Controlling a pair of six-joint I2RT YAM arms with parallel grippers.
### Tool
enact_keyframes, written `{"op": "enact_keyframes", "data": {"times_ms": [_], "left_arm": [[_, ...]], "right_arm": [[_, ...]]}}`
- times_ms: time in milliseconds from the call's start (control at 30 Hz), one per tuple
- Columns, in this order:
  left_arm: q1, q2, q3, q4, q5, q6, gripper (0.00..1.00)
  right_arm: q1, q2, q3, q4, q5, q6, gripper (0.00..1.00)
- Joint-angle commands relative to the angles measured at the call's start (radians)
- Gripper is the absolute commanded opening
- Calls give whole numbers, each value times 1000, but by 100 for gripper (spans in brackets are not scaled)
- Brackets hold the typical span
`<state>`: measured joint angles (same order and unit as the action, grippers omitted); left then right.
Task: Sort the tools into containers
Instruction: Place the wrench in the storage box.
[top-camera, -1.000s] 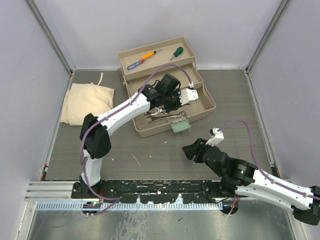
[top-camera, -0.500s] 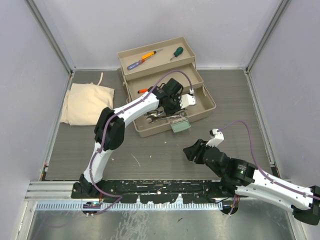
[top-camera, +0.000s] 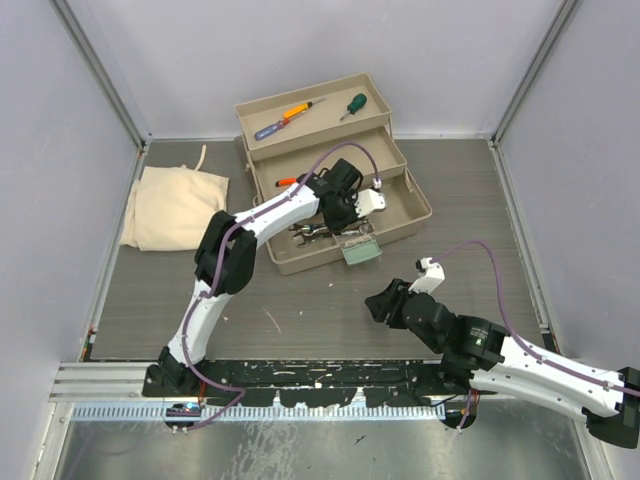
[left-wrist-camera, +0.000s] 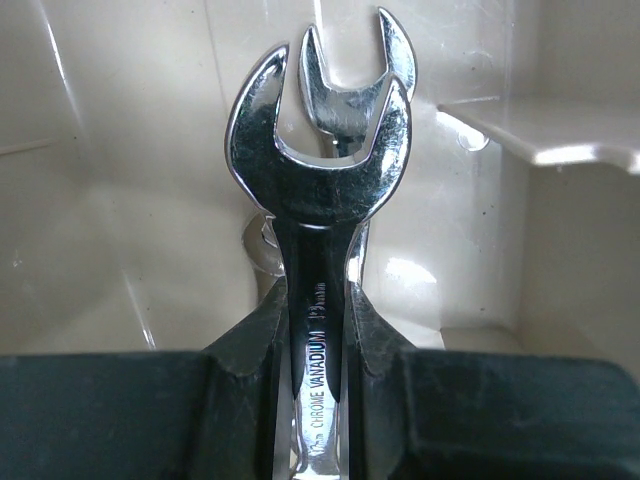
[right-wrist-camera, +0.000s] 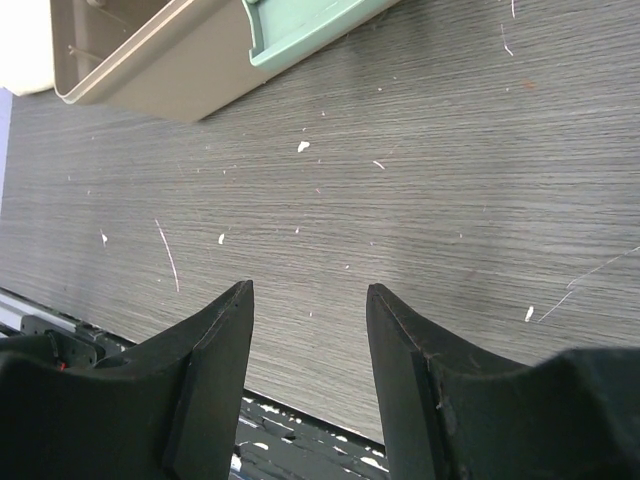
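Note:
The toolbox stands open with its tan stepped trays (top-camera: 395, 222). Its top tray holds a green-handled screwdriver (top-camera: 353, 104), an orange one (top-camera: 297, 109) and a blue-red one (top-camera: 269, 129). An orange handle (top-camera: 286, 182) shows in the middle tray. Silver wrenches (top-camera: 318, 234) lie in the bottom tray. My left gripper (top-camera: 340, 214) reaches down into that tray. In the left wrist view the left gripper (left-wrist-camera: 318, 300) is shut on the shaft of a silver wrench (left-wrist-camera: 320, 160), with another wrench (left-wrist-camera: 352, 75) right behind it. My right gripper (top-camera: 385, 304) hovers open over the table, nothing between its fingers (right-wrist-camera: 215, 340).
A cream cloth bag (top-camera: 175, 205) lies at the left of the table. The pale green latch (top-camera: 361, 252) juts from the toolbox's front edge, and shows in the right wrist view as the latch (right-wrist-camera: 310, 30) beside the box wall (right-wrist-camera: 150, 70). Grey walls close in the sides.
The left arm's elbow swung right and forward, and its gripper shifted slightly left and nearer inside the bottom tray, still holding the wrench. The right arm barely moved.

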<state>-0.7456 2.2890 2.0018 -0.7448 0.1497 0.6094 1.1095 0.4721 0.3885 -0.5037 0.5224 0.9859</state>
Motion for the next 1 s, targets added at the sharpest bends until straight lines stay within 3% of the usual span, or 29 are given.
{"op": "enact_keyframes", "data": {"times_ms": [0,500,967], "left_arm": [[8,14,69,29,-2,-27,11],[16,-19,52,74,-10,-102,35],[16,-255,-5,118,78,-175,37]], "right_arm": [[0,7,18,31,12,25,54],[0,50,39,33,4,24,54],[0,79,46,60,24,4,54]]}}
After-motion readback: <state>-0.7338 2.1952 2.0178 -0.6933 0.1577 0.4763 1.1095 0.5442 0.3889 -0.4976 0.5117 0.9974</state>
